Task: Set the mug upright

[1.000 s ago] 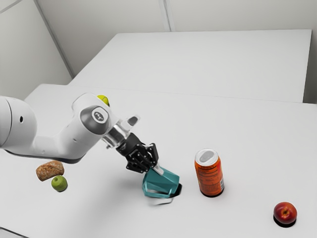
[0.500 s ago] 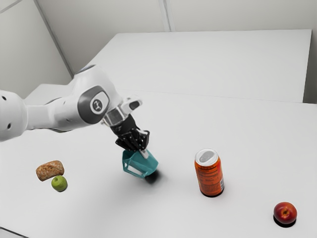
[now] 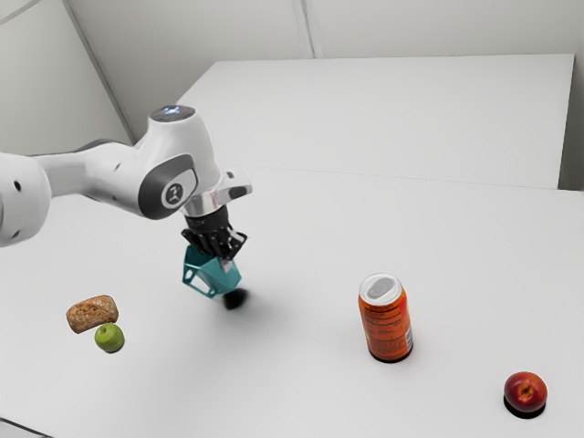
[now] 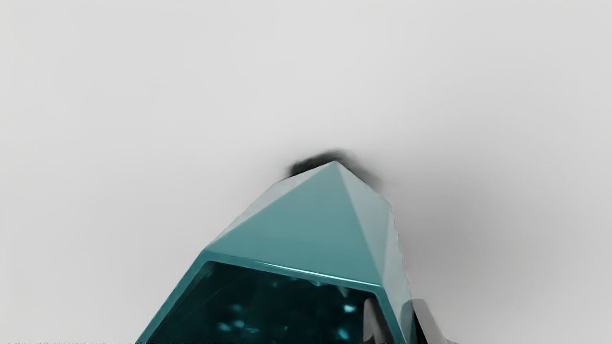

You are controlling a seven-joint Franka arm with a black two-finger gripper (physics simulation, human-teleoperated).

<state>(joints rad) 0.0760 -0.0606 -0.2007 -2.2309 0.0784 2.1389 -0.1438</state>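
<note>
Moved farther from the orange metal can [image 3: 386, 319], toward the exterior view's left: faceted teal mug [image 3: 213, 275], black two-finger gripper [image 3: 225, 263]. Wrist view: gripper pinches mug wall near rim, a sound hold; material probably stiff, light, slick.

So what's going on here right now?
The robot's gripper is pinching the wall of the teal mug, one finger inside the mouth and the other outside. The mug looks lifted off the table and tilted, its mouth toward the hand, so it isn't standing upright yet. The orange can stands on the table, with the red apple, the bread and a green fruit lying apart from the mug.
</note>
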